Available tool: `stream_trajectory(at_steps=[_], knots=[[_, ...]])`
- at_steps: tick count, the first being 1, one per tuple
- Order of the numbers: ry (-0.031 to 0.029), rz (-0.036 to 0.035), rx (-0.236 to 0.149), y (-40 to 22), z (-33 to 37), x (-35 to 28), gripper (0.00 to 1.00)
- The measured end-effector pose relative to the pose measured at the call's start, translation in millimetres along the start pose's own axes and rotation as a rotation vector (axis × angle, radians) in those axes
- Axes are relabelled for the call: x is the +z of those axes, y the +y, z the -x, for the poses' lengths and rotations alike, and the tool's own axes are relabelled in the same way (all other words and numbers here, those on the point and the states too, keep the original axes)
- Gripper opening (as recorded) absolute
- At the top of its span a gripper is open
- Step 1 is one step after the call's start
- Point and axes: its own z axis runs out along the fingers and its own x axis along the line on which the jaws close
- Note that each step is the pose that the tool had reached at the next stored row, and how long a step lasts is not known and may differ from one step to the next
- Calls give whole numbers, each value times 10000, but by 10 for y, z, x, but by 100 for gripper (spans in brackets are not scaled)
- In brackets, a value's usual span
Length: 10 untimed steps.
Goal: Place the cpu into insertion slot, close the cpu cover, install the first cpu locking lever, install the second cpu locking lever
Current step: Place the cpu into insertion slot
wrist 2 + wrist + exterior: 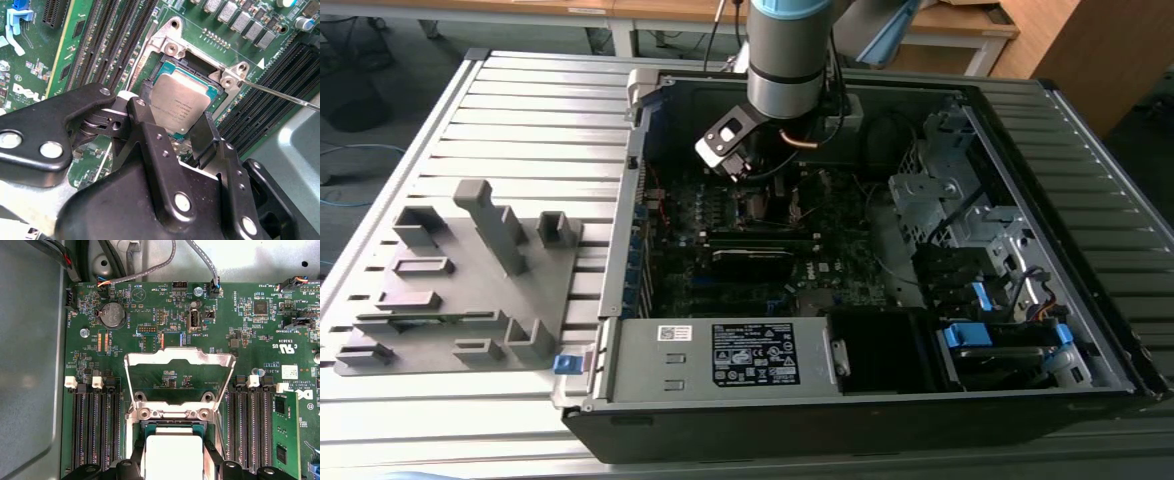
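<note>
Slatted metal table (520, 110), open PC case (624, 250) lying flat on it. cpu (181, 102) is at the insertion slot (169, 63), inside its metal rim; can't tell if it's fully seated. gripper (176, 109) is clamped on it, fingers (142, 115) against two opposite edges. cpu cover (150, 358) stands hinged up at one edge of the socket, not closed. locking lever (280, 93) angles away from a socket corner. Memory slots (92, 430) flank the socket on both sides. Case also holds the motherboard (150, 305), power supply box (720, 355) at the near edge and drive cage (947, 200) on the exterior view's right. Grey fixture (454, 280) sits on the table at the exterior view's left, outside the case.
</note>
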Motion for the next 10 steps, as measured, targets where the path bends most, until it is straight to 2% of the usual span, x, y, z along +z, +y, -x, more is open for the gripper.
stream_trajectory(at_steps=[6,7,10], knots=[[8,4,0,1,-1,3,55],[6,4,0,1,-1,3,61],[0,0,0,0,0,1,61]])
